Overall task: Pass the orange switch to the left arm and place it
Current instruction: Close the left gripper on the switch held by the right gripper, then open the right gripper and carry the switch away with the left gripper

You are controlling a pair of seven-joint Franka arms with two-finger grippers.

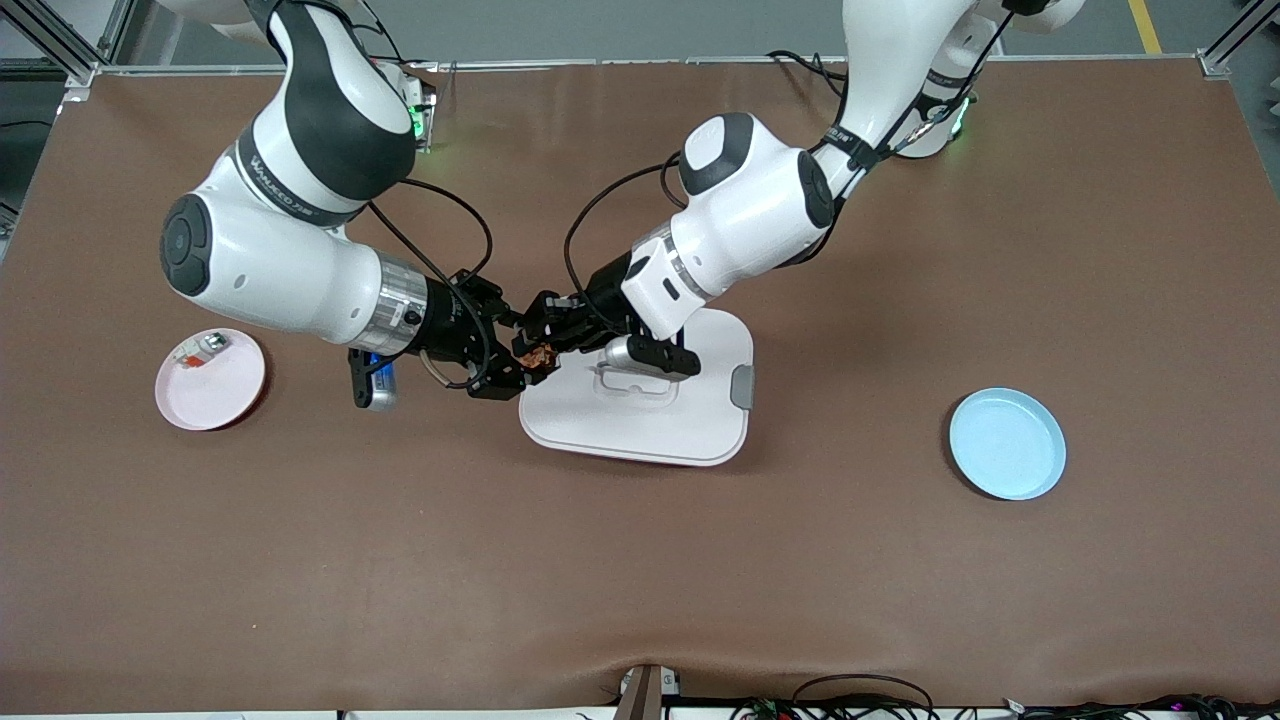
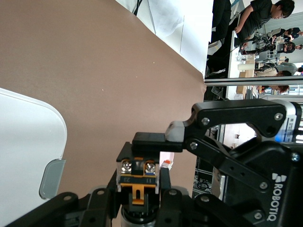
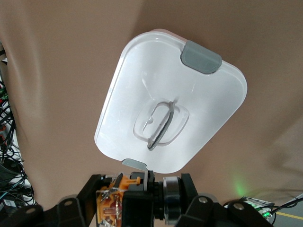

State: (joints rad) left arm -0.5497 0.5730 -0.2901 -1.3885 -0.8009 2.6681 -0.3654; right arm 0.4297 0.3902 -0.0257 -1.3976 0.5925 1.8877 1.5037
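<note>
The orange switch (image 1: 537, 355), a small black block with orange marks, is up in the air between both grippers, over the edge of the white box (image 1: 625, 428) at the right arm's end of it. My right gripper (image 1: 518, 366) is shut on the switch along its length (image 3: 110, 202). My left gripper (image 1: 545, 338) is shut on its sides (image 2: 137, 176). The right gripper's finger pad (image 2: 150, 141) lies on the switch's end in the left wrist view. The box lies in mid-table, with its lid handle and grey clip showing in the right wrist view (image 3: 199, 113) and one corner in the left wrist view (image 2: 26, 142).
A pink plate (image 1: 225, 390) with a small silver-and-clear part (image 1: 203, 350) lies toward the right arm's end of the table. A light blue plate (image 1: 1007, 443) lies toward the left arm's end. Both arms reach over the table's middle.
</note>
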